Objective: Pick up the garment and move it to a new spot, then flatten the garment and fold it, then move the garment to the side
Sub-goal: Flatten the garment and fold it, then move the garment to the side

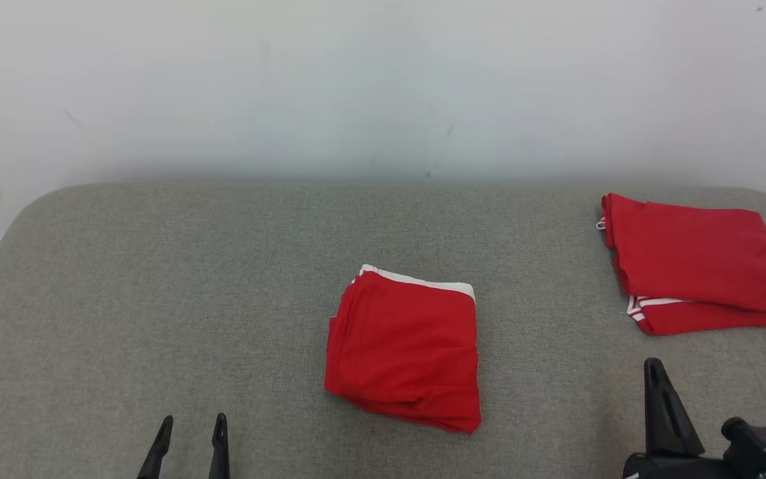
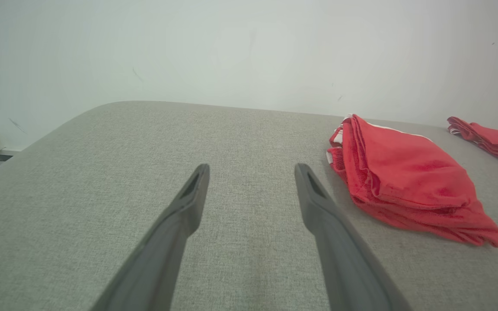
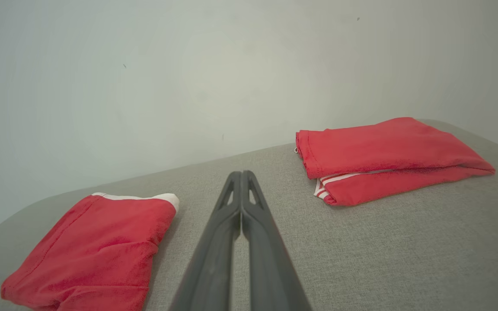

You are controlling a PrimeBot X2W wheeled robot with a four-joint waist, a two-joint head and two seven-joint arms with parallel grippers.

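My left claw (image 1: 194, 420) hovers at the near left of the grey fabric-covered table (image 1: 124, 279), its two fingers spread apart and holding nothing, well apart from any cloth. In the middle lies the folded red garment with a white band (image 1: 404, 349), squared into a neat stack, so I judge that only the move aside is left. Near the table's far right corner rests a second folded red garment with white stripes (image 1: 699, 263), likely marking the set-aside spot. My right claw (image 1: 653, 364) is pinched closed and empty, pointing between the two.
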